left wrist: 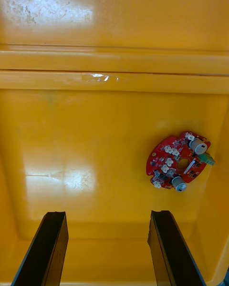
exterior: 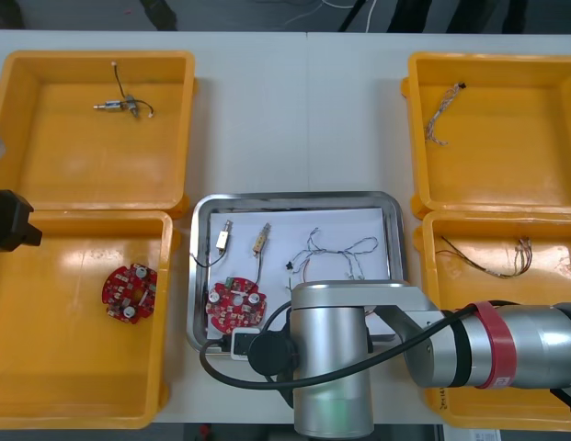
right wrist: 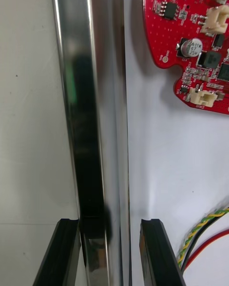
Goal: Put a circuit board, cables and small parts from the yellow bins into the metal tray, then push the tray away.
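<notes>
My right gripper [right wrist: 107,221] stands astride the metal tray's [right wrist: 90,124] rim near the middle of its near edge, fingers apart: one outside over the table, one inside over the white liner. I judge it not yet clamped. The rim's long axis runs straight ahead between the fingers. The circuit board [right wrist: 191,43] lies just inside, farther along. A red and yellow cable [right wrist: 205,229] sits beside the inner finger.

The left gripper [left wrist: 107,214] hangs parked, fingers apart, over the near-left yellow bin [left wrist: 114,66]; the right is nearer.

From above, the right arm [exterior: 377,349] hides the tray's near edge, so I can't confirm contact.
</notes>
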Controlling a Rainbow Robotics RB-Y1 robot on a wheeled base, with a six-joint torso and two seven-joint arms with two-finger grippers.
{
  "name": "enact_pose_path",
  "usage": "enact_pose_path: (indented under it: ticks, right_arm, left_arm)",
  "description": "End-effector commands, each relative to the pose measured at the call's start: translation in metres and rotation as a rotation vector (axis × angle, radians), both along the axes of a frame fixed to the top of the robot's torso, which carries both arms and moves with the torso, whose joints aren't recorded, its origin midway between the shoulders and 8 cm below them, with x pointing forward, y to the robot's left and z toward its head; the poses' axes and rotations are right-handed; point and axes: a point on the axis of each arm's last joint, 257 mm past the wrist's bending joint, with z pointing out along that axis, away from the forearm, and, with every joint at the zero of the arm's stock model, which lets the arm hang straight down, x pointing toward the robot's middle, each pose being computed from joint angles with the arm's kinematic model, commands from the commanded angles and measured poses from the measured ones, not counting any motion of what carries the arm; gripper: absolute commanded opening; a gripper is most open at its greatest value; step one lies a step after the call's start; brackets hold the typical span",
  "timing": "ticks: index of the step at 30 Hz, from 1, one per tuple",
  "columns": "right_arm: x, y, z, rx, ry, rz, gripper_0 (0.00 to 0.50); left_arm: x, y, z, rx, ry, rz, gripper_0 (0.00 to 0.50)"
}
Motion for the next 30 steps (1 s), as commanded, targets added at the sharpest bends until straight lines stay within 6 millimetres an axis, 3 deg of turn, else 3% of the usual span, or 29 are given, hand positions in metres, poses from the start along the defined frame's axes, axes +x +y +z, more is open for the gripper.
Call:
enact_pose_path:
  ticks: [1, 6, 9, 20, 30]
  right_arm:
    - [-0.016, 0.019, -0.002, 0.019, 0.014, 0.064, 0.269]
    - [-0.016, 0.024, 0.0, 0.026, 0.005, 0.069, 0.133]
    - [-0.014, 0.026, 0.002, 0.03, -0.005, 0.072, 0.1]
    - [-0.008, 0.025, 0.005, 0.026, -0.023, 0.073, 0.071]
    - [0.013, 0.017, 0.016, 0.0, -0.081, 0.088, 0.056]
  left_arm:
    - [-0.003, 0.009, 0.01, 0.052, -0.021, -0.046, 0.5]
    - [-0.003, 0.009, 0.01, 0.052, -0.021, -0.046, 0.5]
    - [-0.003, 0.009, 0.01, 0.052, -0.021, -0.046, 0.5]
    - [-0.003, 0.009, 0.01, 0.052, -0.021, -0.046, 0.5]
    - [-0.003, 0.009, 0.01, 0.052, -0.021, -0.046, 0.5]
